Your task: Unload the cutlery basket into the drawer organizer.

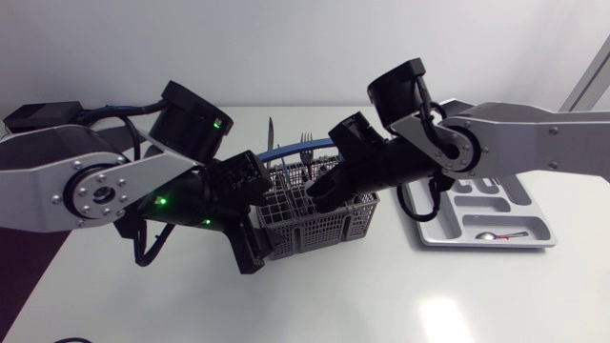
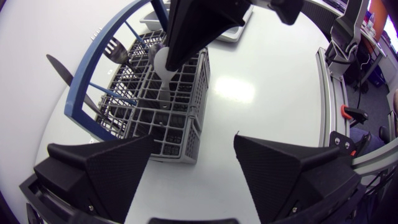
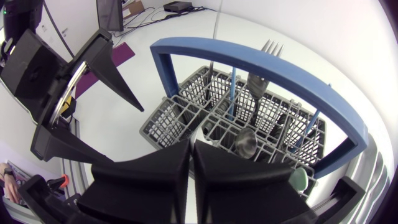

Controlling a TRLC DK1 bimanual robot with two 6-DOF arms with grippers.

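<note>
A white table (image 1: 381,295) holds the grey drawer organizer (image 1: 534,233) on your right. One spoon (image 1: 496,235) lies in it. The grey cutlery basket (image 1: 324,224), with a blue handle (image 3: 261,62), stands mid-table between your arms. Your left gripper (image 2: 194,140) hangs wide open and holds nothing, one finger just beside the basket's near corner. Your right gripper (image 3: 191,146) reaches into the basket, fingers drawn nearly together on a white utensil (image 2: 165,74). A fork (image 3: 268,50) stands upright behind the handle.
</note>
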